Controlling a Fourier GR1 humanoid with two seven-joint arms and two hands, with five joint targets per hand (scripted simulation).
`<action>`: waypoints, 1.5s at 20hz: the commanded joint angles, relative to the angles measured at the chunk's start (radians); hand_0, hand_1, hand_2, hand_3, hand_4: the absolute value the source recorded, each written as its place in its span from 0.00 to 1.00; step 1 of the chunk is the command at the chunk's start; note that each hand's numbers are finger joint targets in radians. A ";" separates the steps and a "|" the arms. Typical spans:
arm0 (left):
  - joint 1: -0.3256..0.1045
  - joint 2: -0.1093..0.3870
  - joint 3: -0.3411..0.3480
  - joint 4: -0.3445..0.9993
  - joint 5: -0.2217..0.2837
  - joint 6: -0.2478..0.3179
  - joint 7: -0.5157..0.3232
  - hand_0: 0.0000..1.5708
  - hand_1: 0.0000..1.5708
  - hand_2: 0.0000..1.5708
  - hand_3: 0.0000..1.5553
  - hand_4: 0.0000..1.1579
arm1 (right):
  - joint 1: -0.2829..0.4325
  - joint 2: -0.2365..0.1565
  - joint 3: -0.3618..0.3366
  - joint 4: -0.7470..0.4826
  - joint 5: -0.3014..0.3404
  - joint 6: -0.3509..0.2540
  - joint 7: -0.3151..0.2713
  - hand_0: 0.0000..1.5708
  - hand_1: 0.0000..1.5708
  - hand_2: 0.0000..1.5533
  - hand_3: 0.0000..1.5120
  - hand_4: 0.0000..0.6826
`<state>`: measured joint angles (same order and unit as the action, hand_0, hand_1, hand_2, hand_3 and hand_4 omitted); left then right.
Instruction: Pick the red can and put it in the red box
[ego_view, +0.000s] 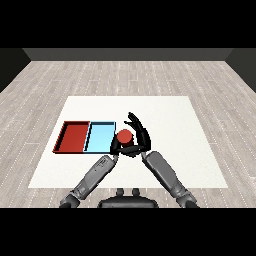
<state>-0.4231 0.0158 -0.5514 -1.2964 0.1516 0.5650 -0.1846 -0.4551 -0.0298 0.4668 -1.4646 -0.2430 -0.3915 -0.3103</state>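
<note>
Cans first: I see one red can (124, 136) from my head view, and it stands up straight, top facing up. It sits just past the right edge of the light blue tray (99, 137), low over the white table (170, 150). I cannot tell if its bottom is touching the table or lifted a bit.

My right hand (139, 135) is open beside the can. Its fingers stand extended off the far side and the right side of the can, so I say it is not holding the can. My left hand (116, 146) is right there too, just below and left of the can, and it is around the can. Its fingers are too dark and bunched up for me to tell how they sit.

The red tray (71, 137) is the place the can must go. It lies to the left of the can, and the light blue tray is between them. So the can has to travel left, over the whole blue tray, and then come down inside the red one.

I think the pick part is about done and the carry part is next. My left arm must carry the can across, so I would watch that the right arm does not get in its way.
</note>
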 joint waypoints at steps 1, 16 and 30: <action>0.064 -0.015 0.026 -0.013 -0.012 -0.027 -0.029 1.00 1.00 1.00 0.95 0.99 | 0.025 -0.036 -0.066 -0.043 0.032 0.037 0.012 0.00 0.00 0.00 0.00 0.00; 0.077 0.104 0.189 -0.046 -0.032 -0.109 -0.016 1.00 1.00 1.00 0.95 0.98 | 0.214 -0.167 -0.349 -0.334 -0.073 0.117 0.048 0.00 0.00 0.00 0.00 0.00; 0.022 0.329 0.321 -0.136 -0.177 -0.108 0.225 1.00 1.00 0.99 0.92 0.98 | 0.395 -0.201 -0.431 -0.042 -0.053 0.267 -0.119 0.00 0.00 0.00 0.00 0.00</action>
<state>-0.3531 0.3133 -0.2630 -1.4750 0.0186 0.4588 -0.0108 -0.0813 -0.2320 0.0485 -1.6089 -0.3046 -0.1691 -0.3737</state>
